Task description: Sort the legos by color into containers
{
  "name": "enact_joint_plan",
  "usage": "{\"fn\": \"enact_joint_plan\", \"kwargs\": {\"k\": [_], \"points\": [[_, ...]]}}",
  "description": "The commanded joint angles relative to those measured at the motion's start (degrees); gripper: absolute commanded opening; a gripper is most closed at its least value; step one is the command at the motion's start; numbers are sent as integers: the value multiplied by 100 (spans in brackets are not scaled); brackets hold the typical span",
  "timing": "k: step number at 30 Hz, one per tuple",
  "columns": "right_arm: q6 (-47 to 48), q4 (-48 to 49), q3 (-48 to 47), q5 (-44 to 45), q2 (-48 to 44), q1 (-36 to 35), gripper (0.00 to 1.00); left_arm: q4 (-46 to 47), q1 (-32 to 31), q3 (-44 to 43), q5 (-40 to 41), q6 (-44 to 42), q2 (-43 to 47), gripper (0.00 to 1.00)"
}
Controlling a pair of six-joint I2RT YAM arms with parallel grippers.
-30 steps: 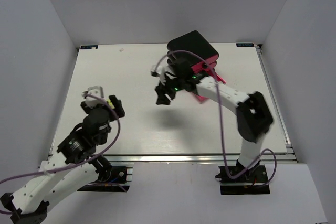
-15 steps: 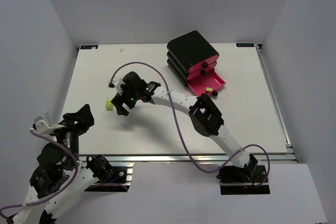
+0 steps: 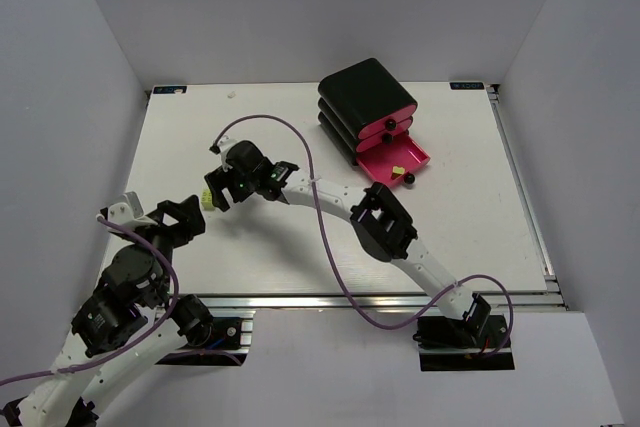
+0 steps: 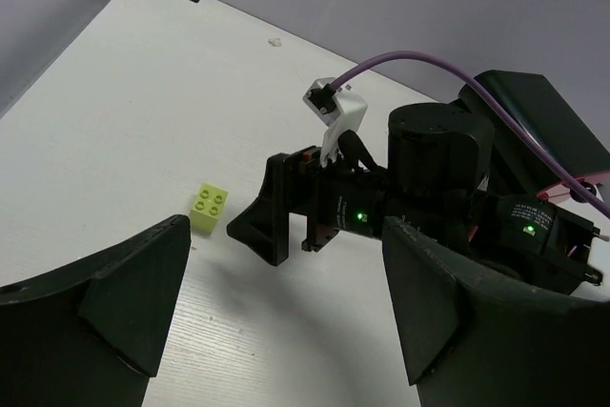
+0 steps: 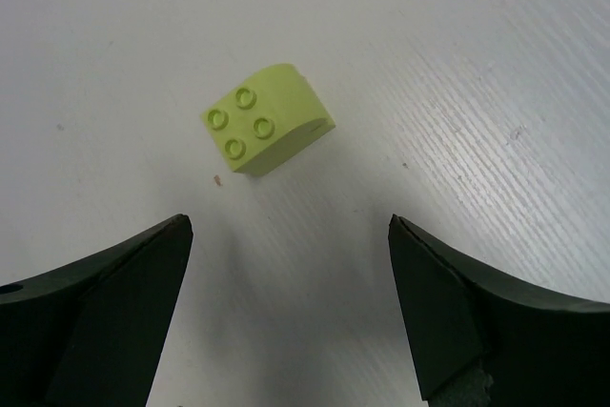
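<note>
Right wrist view looks at a slant down on one yellow-green lego brick (image 5: 268, 119), four studs up, with one upper edge that looks rounded. It lies flat on the white table (image 5: 496, 64), alone, just ahead of the right gripper (image 5: 288, 235). That claw is spread wide and empty, its two dark fingers either side of bare table and short of the brick. From above, the brick (image 3: 207, 199) sits in the left half of the table, about midway between the far and near edges. The black cabinet (image 3: 365, 92) stands well apart near the far edge, right of centre. Its lowest pink drawer (image 3: 415, 155) is pulled open with a small yellowish piece inside. The left gripper (image 4: 286, 264) hangs near the table's left edge, likewise spread and holding nothing. The brick is probably very light, hard and stiff, with slick sides that could squirt out of a corner pinch. The safest hold is likely across two flat opposite side faces, low down. It lies skewed to the jaws, so a wrist turn may be needed first.
</note>
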State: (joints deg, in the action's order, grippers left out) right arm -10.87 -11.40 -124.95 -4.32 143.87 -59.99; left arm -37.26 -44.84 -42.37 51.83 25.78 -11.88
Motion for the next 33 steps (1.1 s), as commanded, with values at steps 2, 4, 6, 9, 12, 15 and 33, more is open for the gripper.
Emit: {"fn": "enact_joint_plan", "kwargs": {"k": [2, 4, 6, 9, 12, 15, 33], "points": [[-1390, 199, -319, 371, -44, 13, 89, 25, 19, 9, -68, -56, -51, 92], [-1706, 120, -468, 239, 0, 13, 89, 8, 19, 9, -51, -38, -8, 92], [-2102, 85, -574, 264, 44, -30, 89, -10, 19, 1, -24, -20, 10, 92], [-2305, 103, -776, 405, 202, -127, 89, -19, 19, 9, -15, -20, 10, 91], [-2279, 138, -1005, 887, 404, -189, 89, -10, 19, 1, -24, -29, 10, 91], [-2235, 112, -1137, 1335, 554, -242, 89, -1, 19, 9, -24, -38, 10, 92], [-2138, 480, -1673, 2233, 1143, -479, 89, 43, 19, 27, -86, -73, -69, 92]]}}
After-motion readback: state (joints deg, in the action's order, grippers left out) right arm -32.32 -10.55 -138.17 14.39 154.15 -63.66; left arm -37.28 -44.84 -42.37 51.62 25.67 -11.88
